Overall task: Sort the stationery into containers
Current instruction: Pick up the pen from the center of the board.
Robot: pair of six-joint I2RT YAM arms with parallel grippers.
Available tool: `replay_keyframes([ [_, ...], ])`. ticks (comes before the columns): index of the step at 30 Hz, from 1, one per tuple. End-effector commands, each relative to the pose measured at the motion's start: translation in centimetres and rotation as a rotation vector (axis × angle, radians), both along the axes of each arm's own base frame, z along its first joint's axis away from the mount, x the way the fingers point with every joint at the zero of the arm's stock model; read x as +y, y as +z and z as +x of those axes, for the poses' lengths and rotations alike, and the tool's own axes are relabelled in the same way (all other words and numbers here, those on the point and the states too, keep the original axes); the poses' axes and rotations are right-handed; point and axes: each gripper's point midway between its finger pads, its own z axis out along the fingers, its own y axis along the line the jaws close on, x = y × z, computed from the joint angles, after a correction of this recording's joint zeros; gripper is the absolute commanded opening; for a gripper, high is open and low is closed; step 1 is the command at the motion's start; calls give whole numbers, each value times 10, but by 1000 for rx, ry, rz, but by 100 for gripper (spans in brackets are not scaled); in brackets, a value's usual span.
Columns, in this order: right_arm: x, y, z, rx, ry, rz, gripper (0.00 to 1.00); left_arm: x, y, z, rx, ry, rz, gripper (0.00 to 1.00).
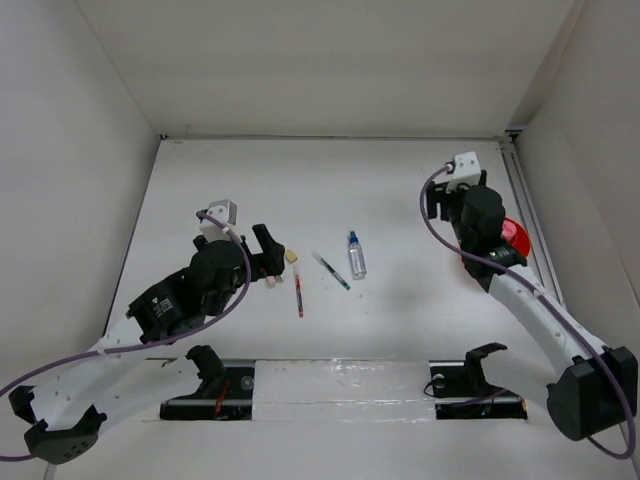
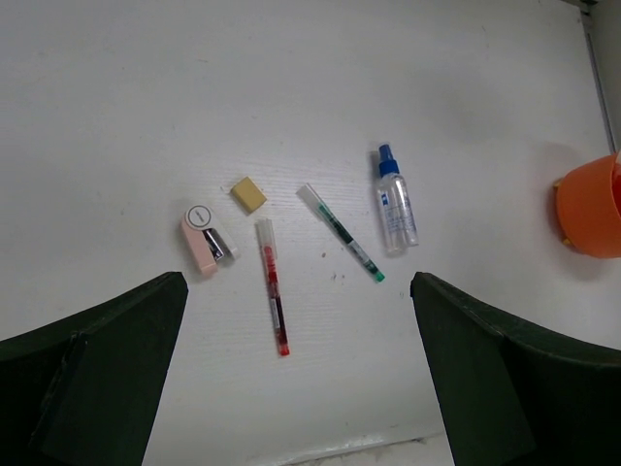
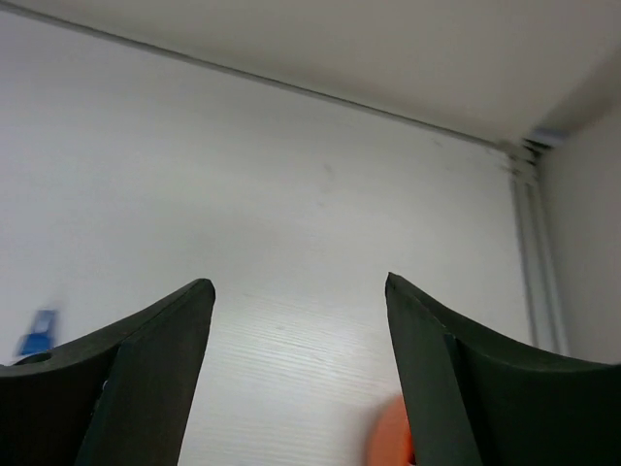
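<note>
Counting across the bench [image 2: 146, 116] now: two pens, one red pen [image 2: 273, 286] and one green pen [image 2: 341, 233]. One clear bottle [image 2: 396, 209] with a blue cap. One tan eraser cube [image 2: 247, 193]. One pink-white piece [image 2: 204, 243] (hard to say exactly what it is). That makes five loose items, plus a single orange cup [image 2: 592, 209].

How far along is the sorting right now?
Done: not yet, and the orange cup's inside is only partly visible. In hand: nothing. The right gripper by the cup and the left gripper above the items both have jaws apart and empty. Left: red pen, green pen, spray bottle, tan eraser and pink-white piece lie loose on the table.
</note>
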Motion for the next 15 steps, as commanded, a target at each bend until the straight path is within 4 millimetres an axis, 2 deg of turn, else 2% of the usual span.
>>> replay_keyframes([
  [1,50,10,-2,55,85,23,77,4,-1,6,7,50,19,100],
  [2,77,6,-5,87,124,60,77,3,0,8,7,63,15,100],
  [3,89,12,-9,83,158,61,77,1,-2,9,17,69,11,100],
  [5,120,-4,-11,160,216,77,73,6,-6,9,26,96,33,100],
  [6,146,-7,-19,183,277,61,71,9,-6,11,20,108,37,100],
  [8,176,-13,-13,232,301,53,70,10,-7,13,29,138,43,100],
  [9,194,-24,-21,286,345,39,68,12,-9,12,36,138,53,100],
  [10,210,-15,-18,288,380,46,68,13,-9,13,32,152,48,100],
  [11,227,-40,-15,361,412,25,68,14,-10,12,39,156,48,100],
  [13,256,-62,-25,458,508,2,64,16,-10,13,34,165,51,100],
  [15,279,-86,-19,521,522,-40,63,16,-7,12,30,169,35,100],
])
